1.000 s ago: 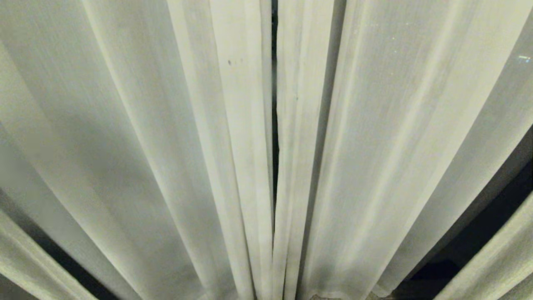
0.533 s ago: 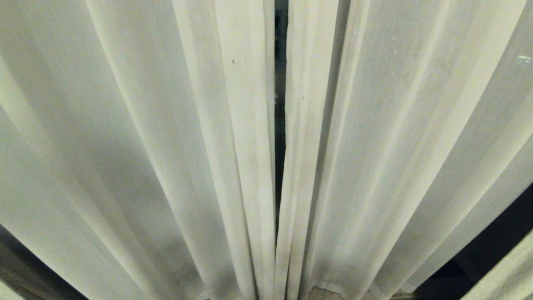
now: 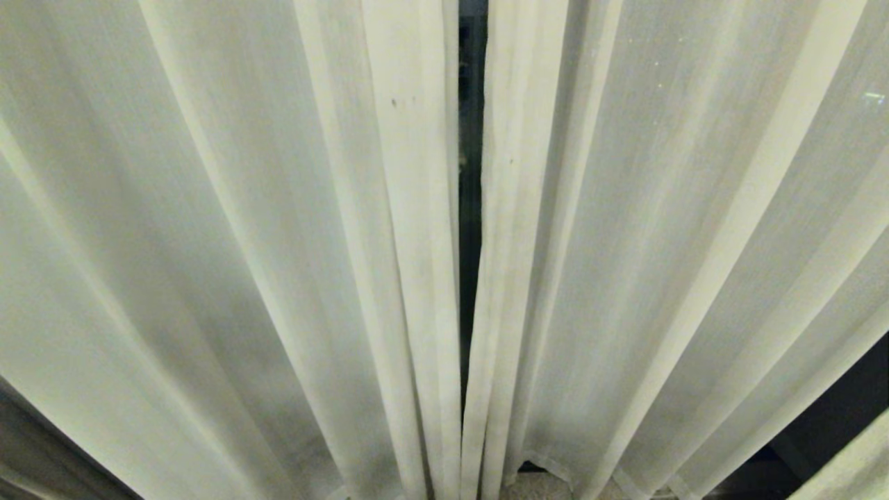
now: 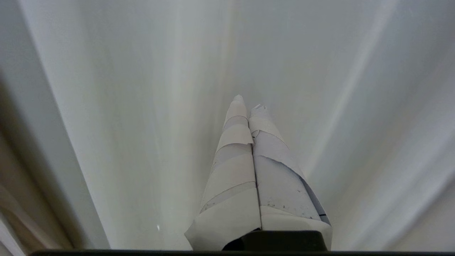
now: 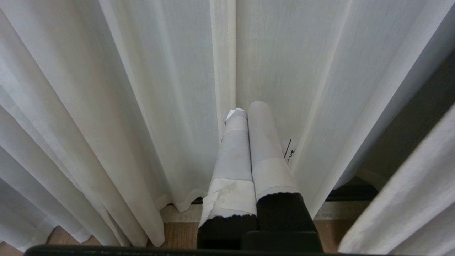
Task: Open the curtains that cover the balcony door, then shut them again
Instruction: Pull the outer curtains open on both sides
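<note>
The curtains [image 3: 278,243] — two cream, slightly sheer pleated panels — hang drawn almost together, filling the frame. Between their hemmed inner edges at centre, a narrow dark slit shows the balcony door [image 3: 471,173].

The right end effector [image 5: 249,110], two tapered fingers [image 5: 265,142] wrapped in pale tape over black bases, is pressed together with no gap, pointing at the cream, slightly sheer pleated curtains [image 5: 142,89]. Its tips sit just in front of a vertical fold in the right-hand panel. The fabric hangs in deep vertical folds down to a light-coloured sill strip [image 5: 177,213] and a band of brown wooden floor [image 5: 174,234]. To one side, between folds, a dark part of the brown-black balcony door [image 5: 408,135] shows through.
</note>
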Robot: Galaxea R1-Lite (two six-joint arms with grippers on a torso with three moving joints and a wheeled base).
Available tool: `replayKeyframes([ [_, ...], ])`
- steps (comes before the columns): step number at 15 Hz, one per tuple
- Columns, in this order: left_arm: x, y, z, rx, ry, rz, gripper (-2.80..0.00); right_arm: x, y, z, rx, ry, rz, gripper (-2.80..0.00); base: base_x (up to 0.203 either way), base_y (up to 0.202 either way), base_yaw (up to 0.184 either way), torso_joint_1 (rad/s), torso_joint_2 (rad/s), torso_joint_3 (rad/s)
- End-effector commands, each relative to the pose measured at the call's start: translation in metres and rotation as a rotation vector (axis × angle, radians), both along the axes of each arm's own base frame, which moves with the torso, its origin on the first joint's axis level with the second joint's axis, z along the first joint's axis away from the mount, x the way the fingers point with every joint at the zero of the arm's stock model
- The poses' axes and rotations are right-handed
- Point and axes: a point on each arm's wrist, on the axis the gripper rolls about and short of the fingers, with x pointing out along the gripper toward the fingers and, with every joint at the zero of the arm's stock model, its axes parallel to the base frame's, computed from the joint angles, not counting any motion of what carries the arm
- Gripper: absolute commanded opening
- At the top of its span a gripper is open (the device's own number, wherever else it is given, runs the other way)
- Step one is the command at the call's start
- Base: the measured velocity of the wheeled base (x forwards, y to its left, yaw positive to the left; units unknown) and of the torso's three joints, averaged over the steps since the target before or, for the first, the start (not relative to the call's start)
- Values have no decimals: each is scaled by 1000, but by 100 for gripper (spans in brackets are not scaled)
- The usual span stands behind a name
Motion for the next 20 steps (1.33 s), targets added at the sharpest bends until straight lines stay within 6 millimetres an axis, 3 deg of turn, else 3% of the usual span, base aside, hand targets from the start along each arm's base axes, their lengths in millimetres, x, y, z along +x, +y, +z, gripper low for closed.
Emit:
replayKeyframes([
  [1, -4, -5, -20, 1, 20, -36, -280, 0, 0, 0, 0, -1, 0, -280, 0, 0, 0, 0, 0, 0],
  [4, -6, -7, -42, -13, 120, -85, -280, 0, 0, 0, 0, -1, 0, -280, 0, 0, 0, 0, 0, 0],
  [9, -7, -7, -62, 73, 292, -358, -280, 0, 0, 0, 0, -1, 0, -280, 0, 0, 0, 0, 0, 0],
  [12, -7, -2, -82, 178, 350, -286, -280, 0, 0, 0, 0, -1, 0, -280, 0, 0, 0, 0, 0, 0],
  [17, -37, 0, -115, 219, 129, -195, -280, 0, 0, 0, 0, -1, 0, -280, 0, 0, 0, 0, 0, 0],
  [20, -39, 1, -121, 188, 121, -190, -280, 0, 0, 0, 0, -1, 0, -280, 0, 0, 0, 0, 0, 0],
])
